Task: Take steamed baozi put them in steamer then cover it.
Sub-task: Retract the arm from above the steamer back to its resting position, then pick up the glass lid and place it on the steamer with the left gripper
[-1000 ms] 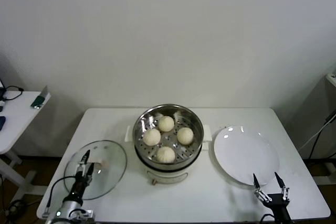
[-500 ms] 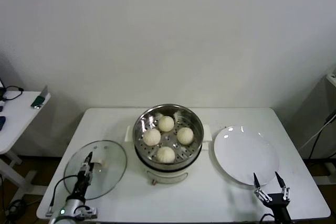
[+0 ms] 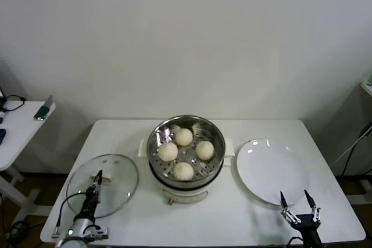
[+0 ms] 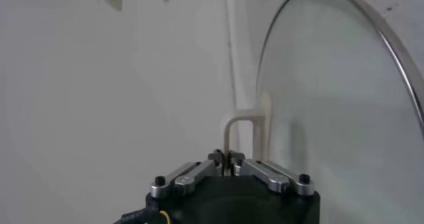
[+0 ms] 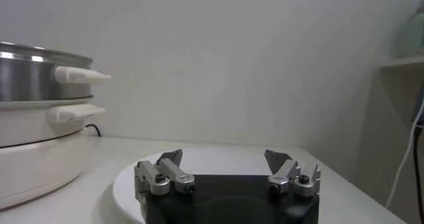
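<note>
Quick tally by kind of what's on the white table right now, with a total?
Steamed baozi: 4, all in the steamer
Steamer: 1
Glass lid: 1, left of the steamer
White plate: 1, right of the steamer
Total: 7

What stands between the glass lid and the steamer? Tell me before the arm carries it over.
Nothing visible does. The left gripper is shut on the lid's handle, the glass lid lies on the table left of the steamer, and only bare tabletop separates them. The four buns sit below the rim. The right gripper waits open near the plate.
</note>
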Available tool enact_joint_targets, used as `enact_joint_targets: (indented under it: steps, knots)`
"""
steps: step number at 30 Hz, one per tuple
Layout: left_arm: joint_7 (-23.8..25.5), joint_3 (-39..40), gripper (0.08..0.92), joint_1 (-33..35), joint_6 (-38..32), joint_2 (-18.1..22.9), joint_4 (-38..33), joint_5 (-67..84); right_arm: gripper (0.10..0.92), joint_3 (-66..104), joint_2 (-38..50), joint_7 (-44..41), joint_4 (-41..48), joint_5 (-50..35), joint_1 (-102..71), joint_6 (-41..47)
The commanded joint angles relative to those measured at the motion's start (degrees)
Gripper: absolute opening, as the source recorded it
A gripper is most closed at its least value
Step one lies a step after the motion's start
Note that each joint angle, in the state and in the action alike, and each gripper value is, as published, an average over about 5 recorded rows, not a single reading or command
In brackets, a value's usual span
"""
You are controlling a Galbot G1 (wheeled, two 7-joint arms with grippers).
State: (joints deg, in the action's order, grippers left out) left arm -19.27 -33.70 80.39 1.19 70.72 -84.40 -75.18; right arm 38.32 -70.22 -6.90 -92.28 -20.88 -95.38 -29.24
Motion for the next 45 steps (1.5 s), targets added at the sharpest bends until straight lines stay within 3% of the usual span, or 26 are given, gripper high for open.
enact_joint_targets:
  steps: [1,7,19,24,29,36,45]
  knots:
    - [-0.4,-0.2,0.141,-0.4,0.2,0.1,-0.4,-0.1,0.823,0.2,-0.2,0.2,-0.3,0.3,-0.1,0.2]
    - [3.0,-1.7,0.141,1.2,2.5,-1.5,-9.5,4.9,0.823,0.6,-0.3,0.6,-1.0,1.0,-0.2,0.8]
    - [19.2,-3.5,0.141,5.2,16.1,-8.9,-33.1,15.6,0.823,1.4,-0.1,1.3,-1.7,2.0,-0.6,1.8]
    - [24.3,-1.6,0.141,4.8,23.9,-11.7,-40.7,15.6,0.823,1.3,0.0,1.4,-1.7,2.3,-0.4,2.0]
    - [26.1,4.4,0.141,0.1,30.1,-12.2,-43.0,12.5,0.823,1.3,-0.1,1.1,-1.6,2.2,0.2,1.7]
    - [29.0,17.1,0.141,-9.0,37.8,-6.8,-42.5,6.5,0.823,1.0,0.1,0.7,-1.1,2.0,1.2,0.8]
    - [33.6,30.2,0.141,-13.8,38.3,6.3,-39.1,-8.3,0.823,0.8,0.0,0.6,0.0,2.1,2.2,0.0]
